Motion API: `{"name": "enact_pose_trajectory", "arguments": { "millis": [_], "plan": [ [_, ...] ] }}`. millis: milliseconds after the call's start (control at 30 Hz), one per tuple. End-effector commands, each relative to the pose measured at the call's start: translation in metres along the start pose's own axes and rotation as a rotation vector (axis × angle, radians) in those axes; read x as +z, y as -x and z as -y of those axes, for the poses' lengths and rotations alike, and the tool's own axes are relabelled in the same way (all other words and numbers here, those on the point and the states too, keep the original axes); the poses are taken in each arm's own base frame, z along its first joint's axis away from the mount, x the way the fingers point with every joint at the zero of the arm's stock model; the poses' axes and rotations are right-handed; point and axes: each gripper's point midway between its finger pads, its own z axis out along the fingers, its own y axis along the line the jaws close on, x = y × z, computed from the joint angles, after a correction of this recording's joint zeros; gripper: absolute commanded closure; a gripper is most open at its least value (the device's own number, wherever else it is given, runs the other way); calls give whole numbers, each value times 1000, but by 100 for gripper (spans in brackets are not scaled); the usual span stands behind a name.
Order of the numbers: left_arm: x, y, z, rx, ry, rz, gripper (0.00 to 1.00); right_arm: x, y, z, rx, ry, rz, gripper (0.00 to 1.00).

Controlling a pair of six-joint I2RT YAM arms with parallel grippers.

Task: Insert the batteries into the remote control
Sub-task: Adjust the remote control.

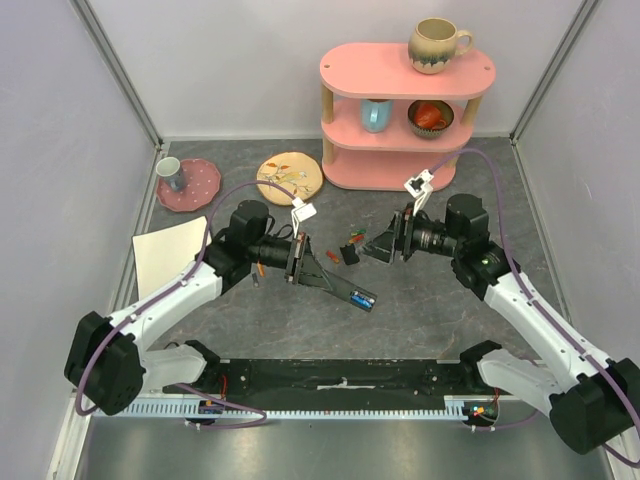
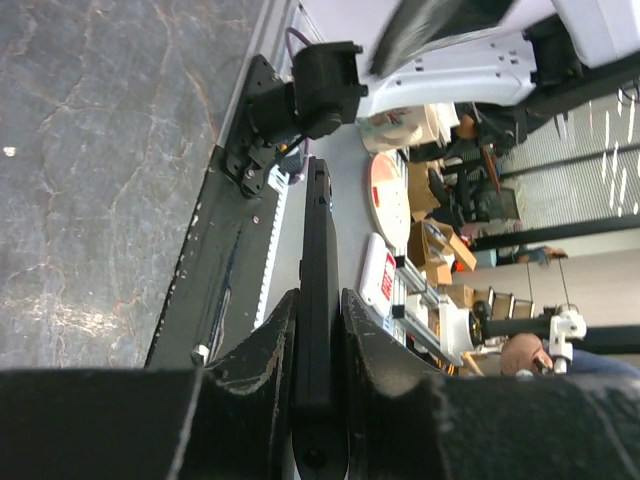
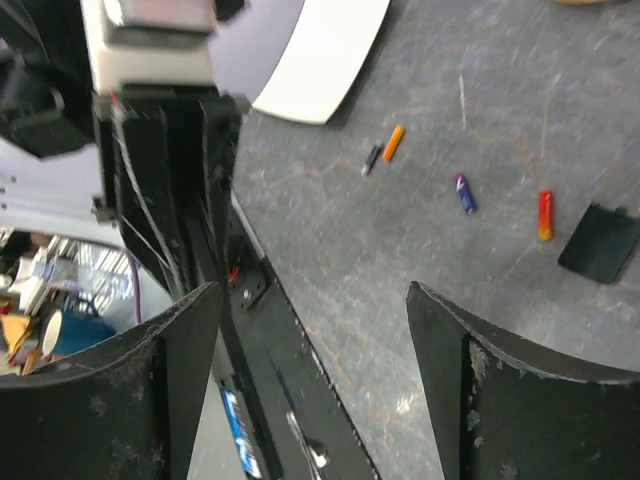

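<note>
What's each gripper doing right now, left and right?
Left gripper: closed on the remote control.
Right gripper: open, holding nothing.

The remote (image 3: pixel 285 395) is cut off by the right wrist view's bottom edge, and its blue battery (image 3: pixel 236 422) is blurred.

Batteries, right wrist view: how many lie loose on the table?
4: orange battery beside dark battery, blue battery right of them, red battery by the black cover. The right hand may hide more.
</note>
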Motion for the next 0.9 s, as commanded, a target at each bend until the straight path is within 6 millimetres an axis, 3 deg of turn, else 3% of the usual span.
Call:
{"name": "enact_pose_trajectory", "arguments": {
  "millis": [0, 167, 433, 567, 867],
  "plan": [
    [-10, -4, 30, 127, -112, -92, 98, -9, -34, -7, -17, 89, -95, 20],
    [-13, -7, 35, 151, -130, -116, 98, -13, -42, -19, -13, 170, -100, 27],
    [-10, -4, 31, 141, -143, -139, 98, -18, -45, -43, 34, 309, -85, 28],
    [-8, 1, 30, 146, -146, -141, 98, -16, -56, -57, 9, 364, -141, 30],
    [-5, 11, 32, 160, -162, -138, 98, -7, -85, -52, -13, 334, -249, 33]
  ]
}}
